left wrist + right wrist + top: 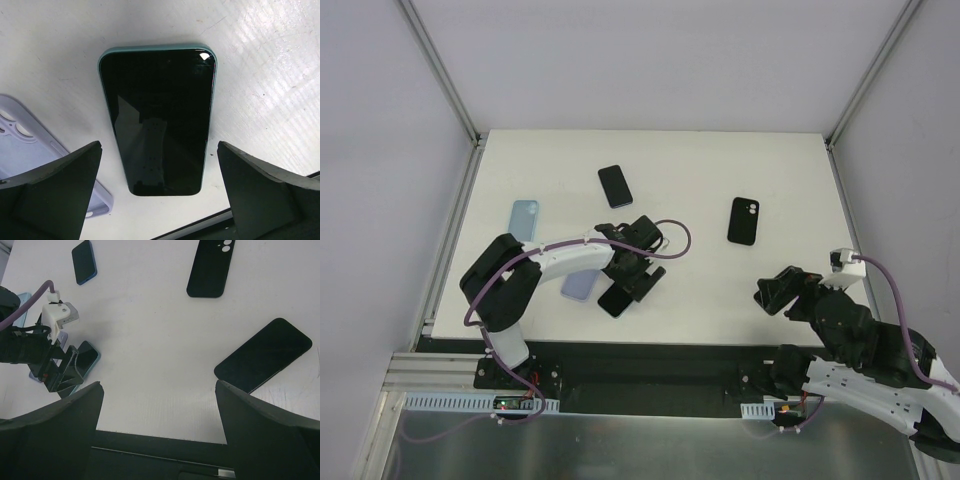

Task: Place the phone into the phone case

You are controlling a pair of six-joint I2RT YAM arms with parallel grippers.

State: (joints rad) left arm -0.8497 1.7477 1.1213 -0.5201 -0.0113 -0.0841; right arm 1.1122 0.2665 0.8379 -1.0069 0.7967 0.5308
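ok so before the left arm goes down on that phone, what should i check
1. Left gripper open: ok, jaws stand wide.
2. Teal-edged phone centred between its fingers: ok in the left wrist view.
3. Phone flat, screen up: ok.
4. Lavender case clear of the fingers: not ok, its end runs behind one finger and may get caught.
5. Right gripper out of the way: ok, open and well off to the side.
6. Whether the lavender case fits this phone: cannot tell.

White-and-black arms (560, 256), purple cables (688, 238)
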